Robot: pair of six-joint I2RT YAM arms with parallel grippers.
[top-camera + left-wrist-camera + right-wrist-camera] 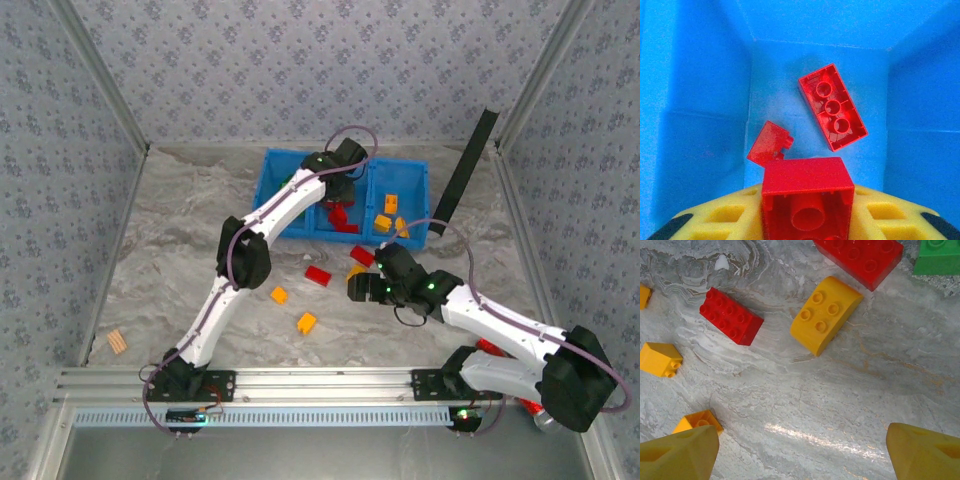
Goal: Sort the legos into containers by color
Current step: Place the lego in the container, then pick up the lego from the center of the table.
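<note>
My left gripper (340, 195) hangs over the middle compartment of the blue tray (290, 190). In the left wrist view its yellow fingers (715, 215) are opening around a square red lego (807, 192). Below it in the compartment lie an oblong red lego (832, 106) and a small red one (767, 143). My right gripper (360, 288) stands open low over the table, nothing between its fingers (680, 455). Ahead of it lie a red lego (731, 316), a rounded yellow one (826, 315), a bigger red one (860, 257) and a green one (938, 257).
Loose yellow legos (279, 295) (306, 322) and a red one (318, 275) lie mid-table. The tray's right compartment holds orange-yellow legos (383, 222). A black bar (468, 165) leans at the back right. A tan ribbed piece (118, 342) lies at the near left.
</note>
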